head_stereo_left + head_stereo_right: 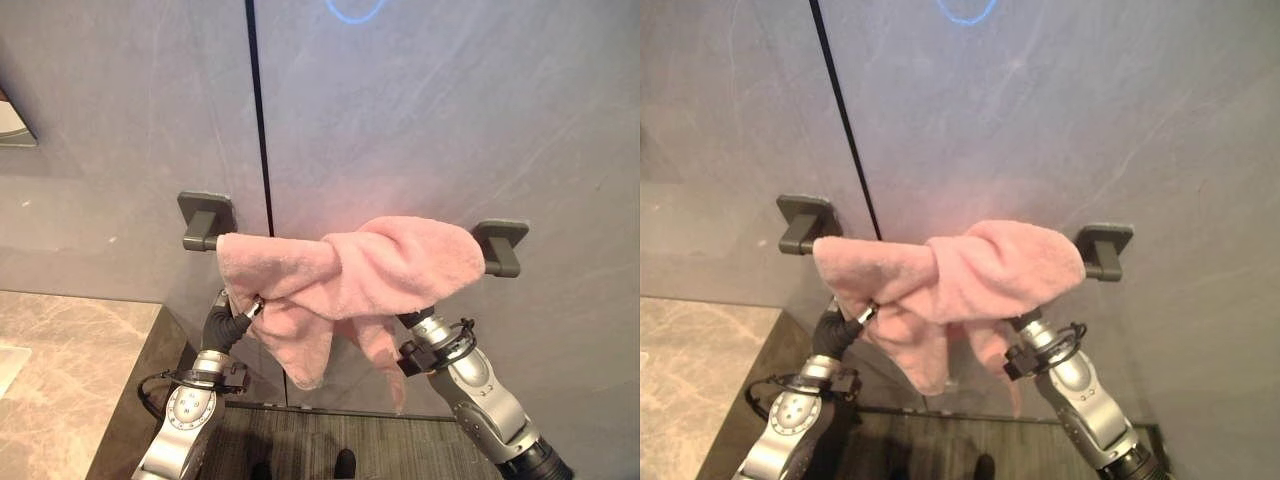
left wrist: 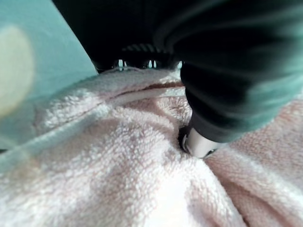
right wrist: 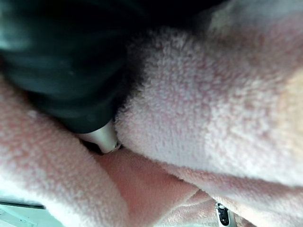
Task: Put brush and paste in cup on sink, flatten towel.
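The bunched pink terry towel (image 1: 350, 275) blocks your way along the dark wall rail. You have bare grey wall (image 1: 400, 120) above it, and the marble counter (image 1: 60, 370) stands off to the left.

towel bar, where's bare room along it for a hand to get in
Hardly any: the bunched pink towel covers the bar from the left bracket to the right bracket. Both hands are under its folds, left hand and right hand. The grey wall above is bare.

Left hand (image 1: 240, 318), right hand (image 1: 415, 320) fingers buried in towel (image 1: 350, 275).
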